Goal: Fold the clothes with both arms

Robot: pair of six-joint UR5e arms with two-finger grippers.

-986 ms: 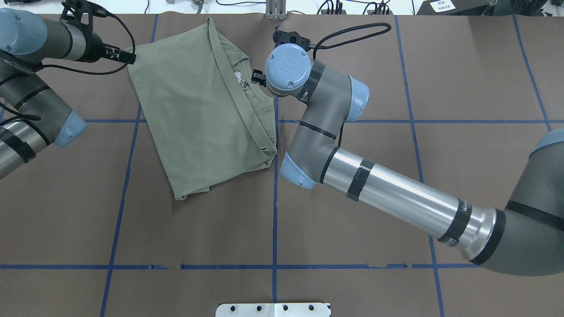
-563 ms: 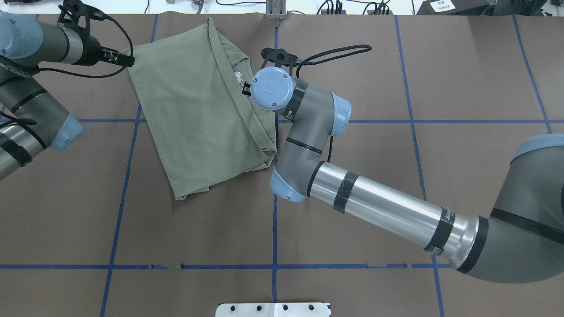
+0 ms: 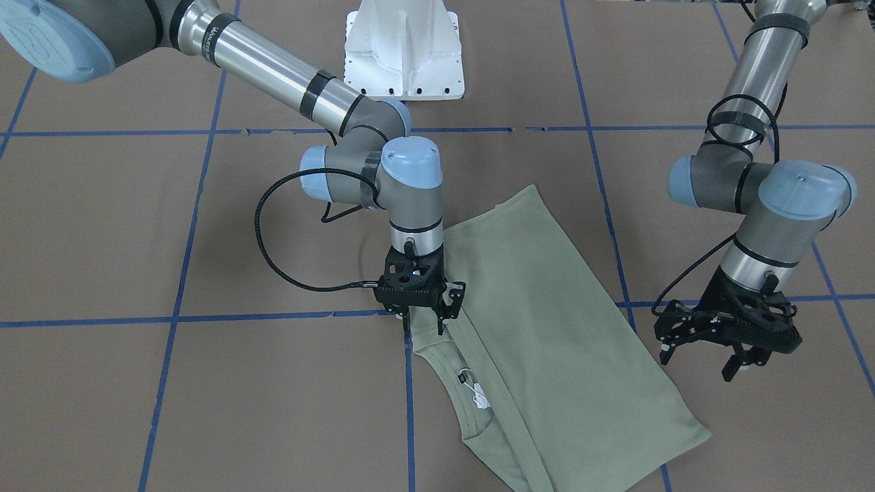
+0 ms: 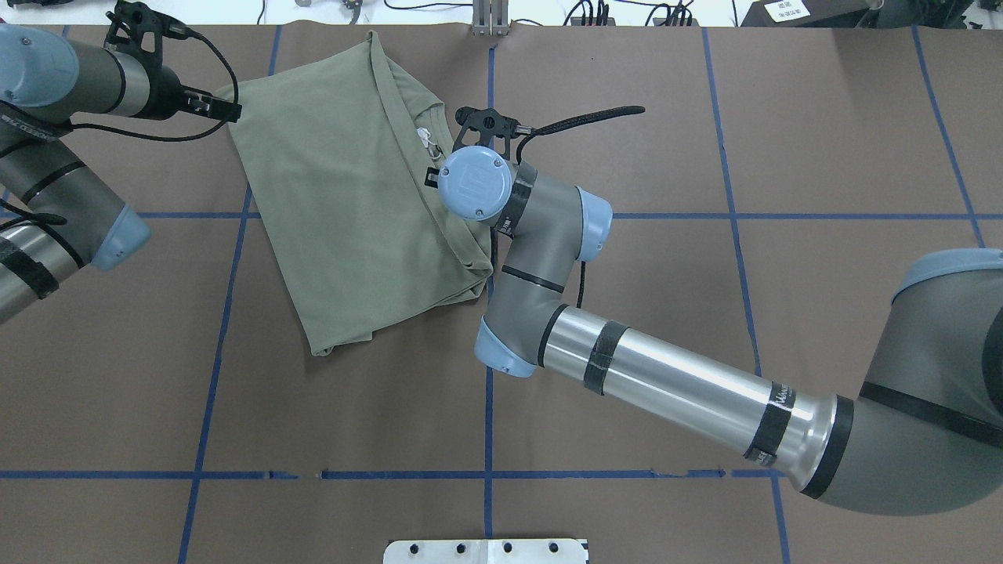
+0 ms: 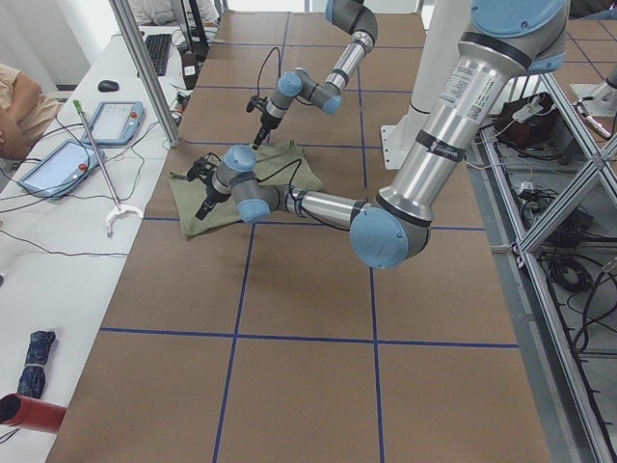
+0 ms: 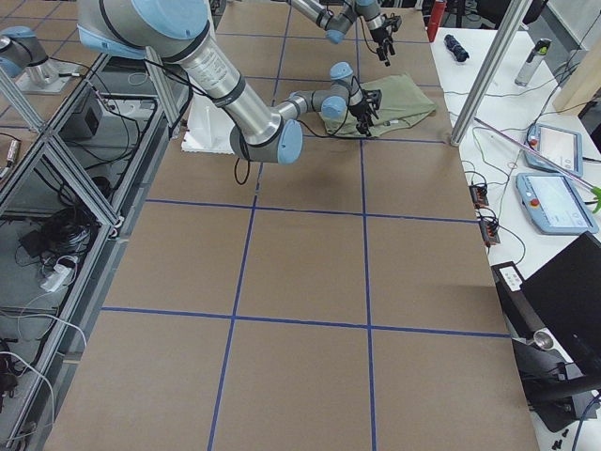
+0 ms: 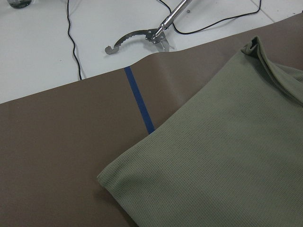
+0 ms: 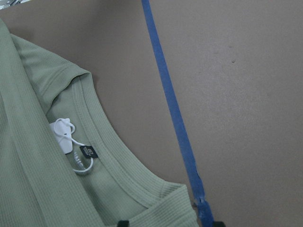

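- right arm: silver tube w/ black bands, grey joints, light blue caps w/ tiny screws
- left arm: same deal, black cable looped round it
- right pincer & left pincer: black, 2 fingers ea.
- base: white, bolt holes

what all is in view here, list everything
shirt: one, sage green, folded, far side of the table, left of centre
neck tag: one, white, inside the collar
table: one, brown cover
tape lines: several, blue, a grid across the table
pedestal base: one, white, robot's edge of the table
side bench: one, white, along the far edge
reacher tool: one, silver, on the bench
handheld screens: two, grey-blue, on the bench
people: two, only partly in view, by the bench
left arm, right arm: two, silver-grey, light blue caps
left end effector: black, open, beside the shirt's corner
right end effector: black, open, at the shirt's shoulder
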